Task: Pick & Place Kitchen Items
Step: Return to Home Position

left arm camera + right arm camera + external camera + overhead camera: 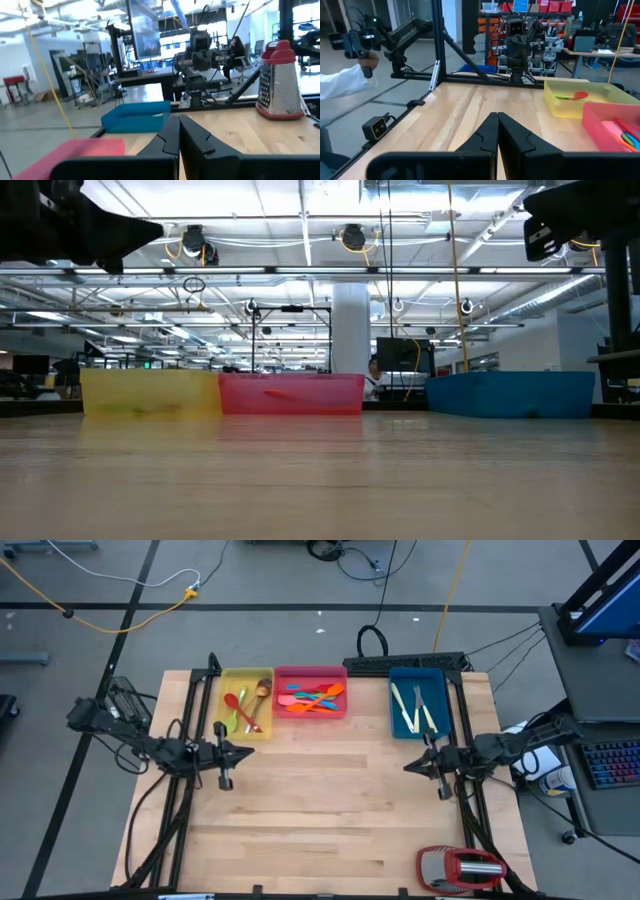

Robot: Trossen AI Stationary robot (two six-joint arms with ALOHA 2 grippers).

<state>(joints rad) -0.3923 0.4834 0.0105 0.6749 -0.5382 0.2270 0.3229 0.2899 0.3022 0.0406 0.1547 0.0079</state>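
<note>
Trays: three plastic rectangles along the far edge of the table. The yellow tray (247, 671) touches the red tray (310, 669), and the blue tray (418, 670) sits apart.
Utensils: spoons (245, 710) in yellow, bright spatulas (312, 697) in red, cream-handled knives (415, 708) in blue.
Table (320, 810): pale wood planks.
Grater (462, 868): red and silver, front right corner.
Left gripper (248, 751): level, just before the yellow tray, dark fingers pressed together on nothing.
Right gripper (408, 765): level before the blue tray, fingers likewise together, nothing held.

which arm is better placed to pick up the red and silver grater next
Likely right. The grater lies on the robot's right side, close to the right gripper, which is shut and empty; the left gripper waits far across.
</note>
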